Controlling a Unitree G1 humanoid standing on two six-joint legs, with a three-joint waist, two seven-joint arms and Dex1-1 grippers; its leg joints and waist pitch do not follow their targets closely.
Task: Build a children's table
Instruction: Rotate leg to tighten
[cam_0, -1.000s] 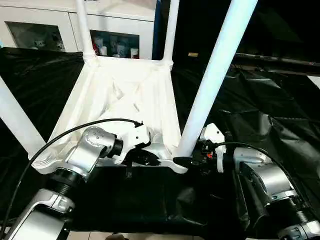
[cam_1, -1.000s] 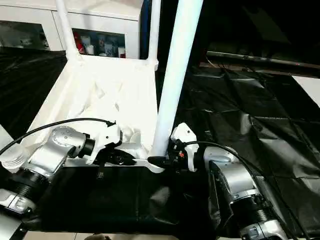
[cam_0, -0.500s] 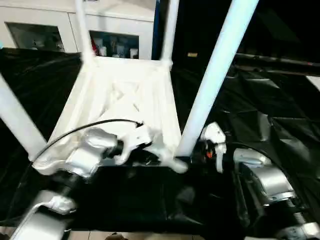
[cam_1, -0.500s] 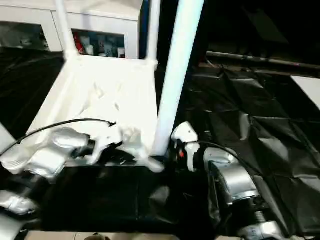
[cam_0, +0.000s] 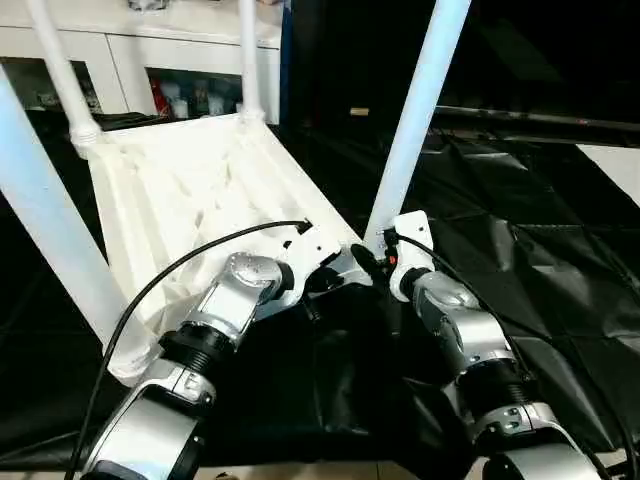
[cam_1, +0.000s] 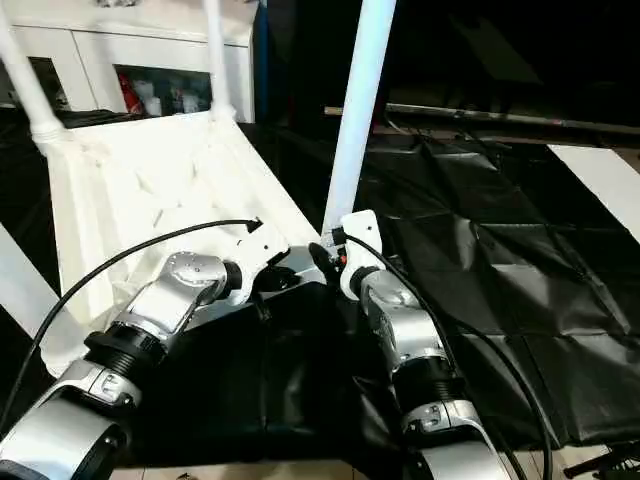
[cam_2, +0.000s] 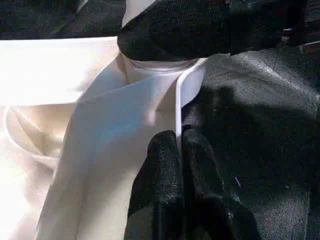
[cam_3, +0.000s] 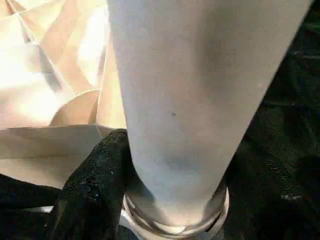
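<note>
Tabletop (cam_0: 190, 190) upside down on black-draped work table (cam_0: 560, 260), four legs up. Left gripper (cam_2: 177, 150) pinched tight on thin rim beside near-right corner socket (cam_2: 165, 67), likely steadying it. Right gripper (cam_3: 107, 165) clasps leg (cam_0: 415, 120) at base, probably seating it. Both forearms reach forward, converging on that corner.

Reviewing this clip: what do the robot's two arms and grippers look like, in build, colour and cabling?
Both forearms are silver metal cylinders with black ribbed joints. The left arm carries a white wrist housing and a thin black cable looping over it. The right arm has a white housing with a small red mark and its own black cable. The textured fingers are black.
</note>
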